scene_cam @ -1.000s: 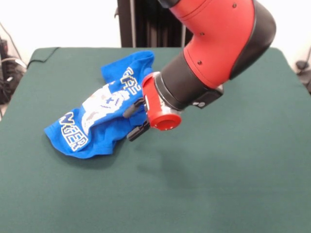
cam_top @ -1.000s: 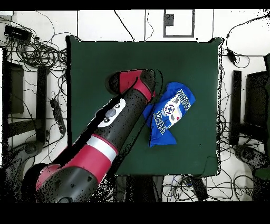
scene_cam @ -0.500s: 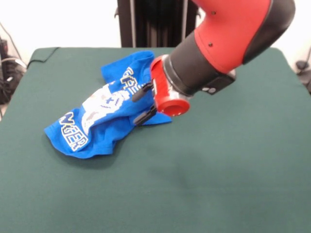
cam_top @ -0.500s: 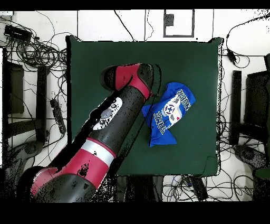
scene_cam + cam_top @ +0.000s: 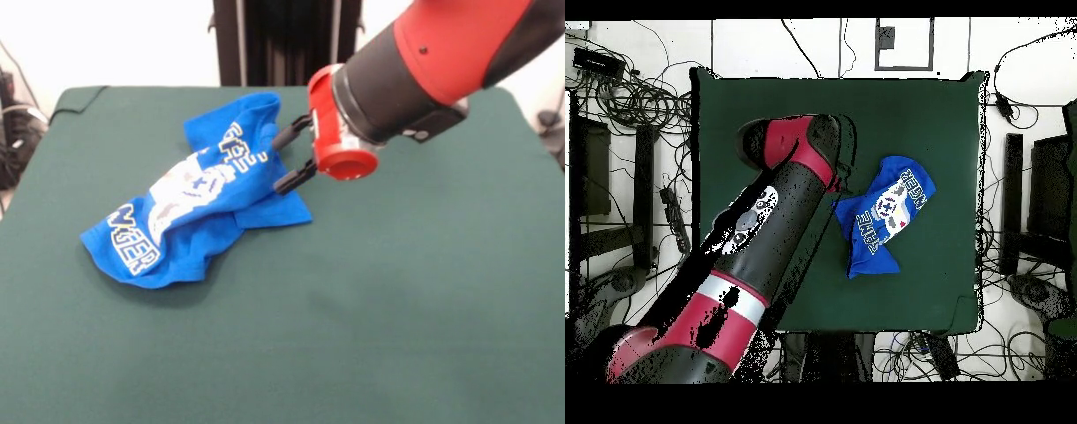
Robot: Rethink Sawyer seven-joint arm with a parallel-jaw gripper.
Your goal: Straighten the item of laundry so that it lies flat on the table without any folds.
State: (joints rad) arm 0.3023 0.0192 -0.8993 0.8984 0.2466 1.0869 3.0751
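Lying crumpled on dark green felt table [image 5: 424, 318]: soft blue T-shirt [image 5: 190, 208], folded over itself, white pixel lettering creased (controller print partly visible). Gripper [image 5: 291, 155] above shirt's edge, thin black fingers [image 5: 294, 130] spread apart, holding nothing.

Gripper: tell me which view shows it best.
The front view: the gripper shows from the side, open, its two black fingers apart beside the blue T-shirt. In the overhead view the arm hides it.
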